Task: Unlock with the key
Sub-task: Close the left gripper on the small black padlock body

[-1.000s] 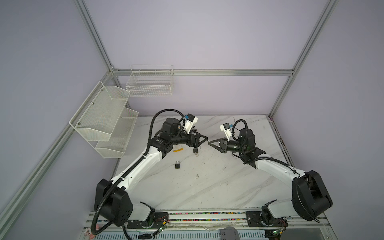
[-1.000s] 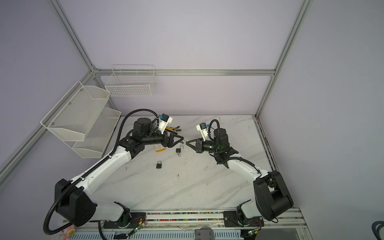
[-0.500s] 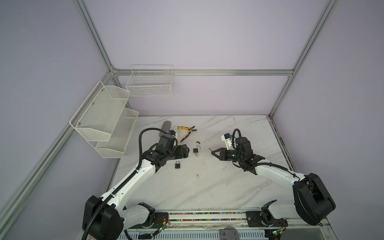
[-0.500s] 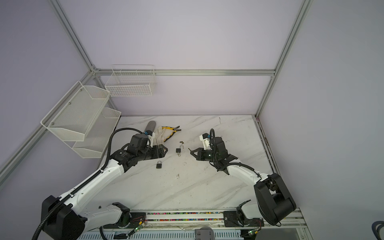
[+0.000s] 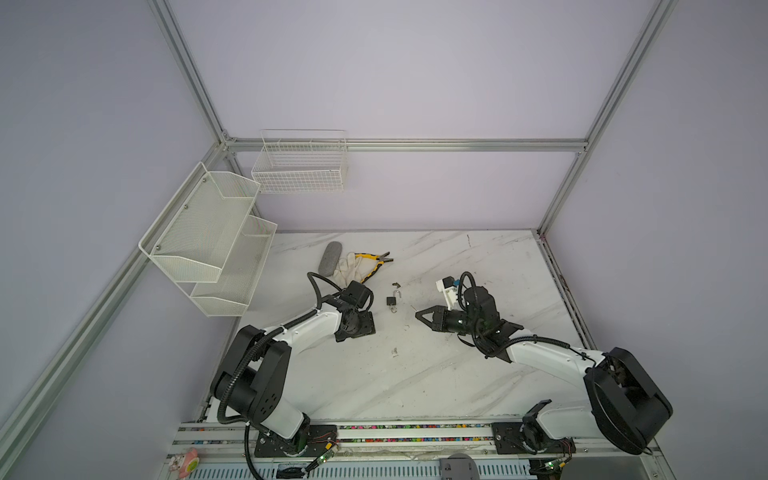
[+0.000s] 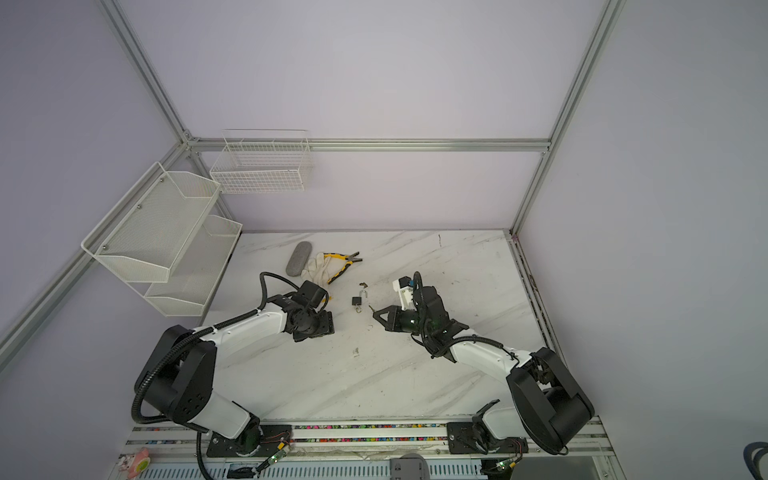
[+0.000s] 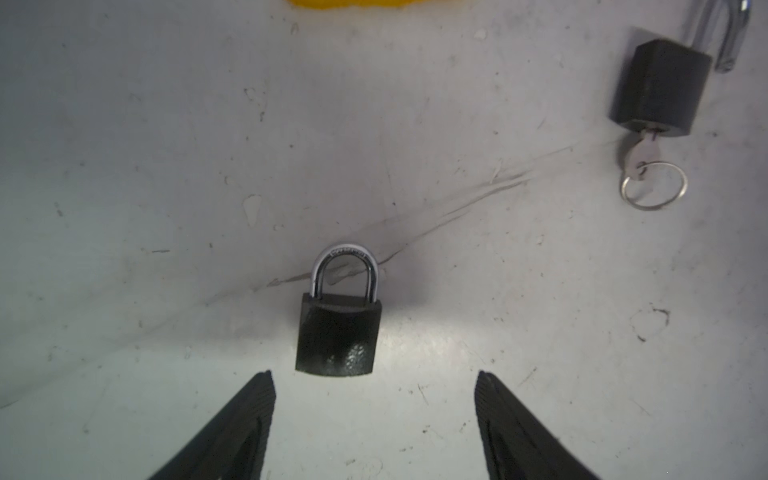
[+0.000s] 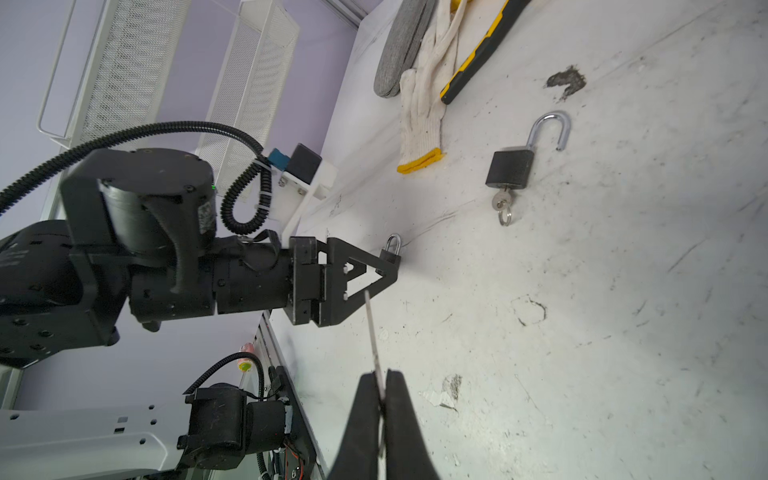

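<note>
One shut padlock (image 7: 336, 332) lies on the bench (image 7: 124, 166) just ahead of your spread left end effector (image 7: 374, 376); your right end effector (image 8: 380, 376) pinches the thin key (image 8: 371, 324); close crooked and the padlock may skid away; push the key in tilted and it may twist loose.

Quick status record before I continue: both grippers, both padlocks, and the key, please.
closed padlock: lying on the table, shackle shut, untouched
left gripper: open, empty, closed padlock just ahead of it
right gripper: shut on the held key
held key: blade sticks out forward, in no lock
open padlock: shackle swung open, spare key in its keyhole
not yet done: held key into closed padlock
</note>
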`<state>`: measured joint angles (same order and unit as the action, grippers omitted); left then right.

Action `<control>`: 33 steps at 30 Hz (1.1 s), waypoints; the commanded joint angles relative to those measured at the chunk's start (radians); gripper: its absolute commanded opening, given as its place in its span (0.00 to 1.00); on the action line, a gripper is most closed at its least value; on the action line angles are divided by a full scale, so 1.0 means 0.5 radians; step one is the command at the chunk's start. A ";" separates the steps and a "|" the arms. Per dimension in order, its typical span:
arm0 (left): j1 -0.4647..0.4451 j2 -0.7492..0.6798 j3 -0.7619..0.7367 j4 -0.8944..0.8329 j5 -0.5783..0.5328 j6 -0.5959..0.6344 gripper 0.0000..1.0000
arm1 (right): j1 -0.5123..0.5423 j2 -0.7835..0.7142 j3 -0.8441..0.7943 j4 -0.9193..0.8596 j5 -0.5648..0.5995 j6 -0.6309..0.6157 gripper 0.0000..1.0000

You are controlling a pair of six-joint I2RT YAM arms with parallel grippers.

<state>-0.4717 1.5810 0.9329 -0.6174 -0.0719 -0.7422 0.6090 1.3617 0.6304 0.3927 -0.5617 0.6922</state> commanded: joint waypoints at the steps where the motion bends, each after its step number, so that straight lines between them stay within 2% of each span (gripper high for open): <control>1: -0.005 0.045 -0.010 0.051 -0.083 -0.083 0.73 | 0.003 0.013 0.031 0.099 0.007 0.053 0.00; 11: 0.008 0.159 0.019 0.140 -0.060 -0.081 0.64 | 0.003 0.036 0.017 0.150 -0.001 0.077 0.00; 15: 0.010 0.207 0.048 0.118 -0.065 -0.079 0.60 | 0.005 0.074 0.012 0.144 0.007 0.083 0.00; 25: -0.002 0.310 0.161 0.021 -0.065 0.026 0.56 | 0.003 0.123 0.017 0.201 -0.004 0.102 0.00; 33: -0.028 0.393 0.219 -0.019 -0.056 0.038 0.47 | 0.003 0.140 0.016 0.221 -0.006 0.108 0.00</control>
<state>-0.4767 1.7210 1.0168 -0.6380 -0.1436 -0.7372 0.6090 1.4265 0.6304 0.4610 -0.5632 0.7326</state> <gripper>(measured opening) 0.481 0.062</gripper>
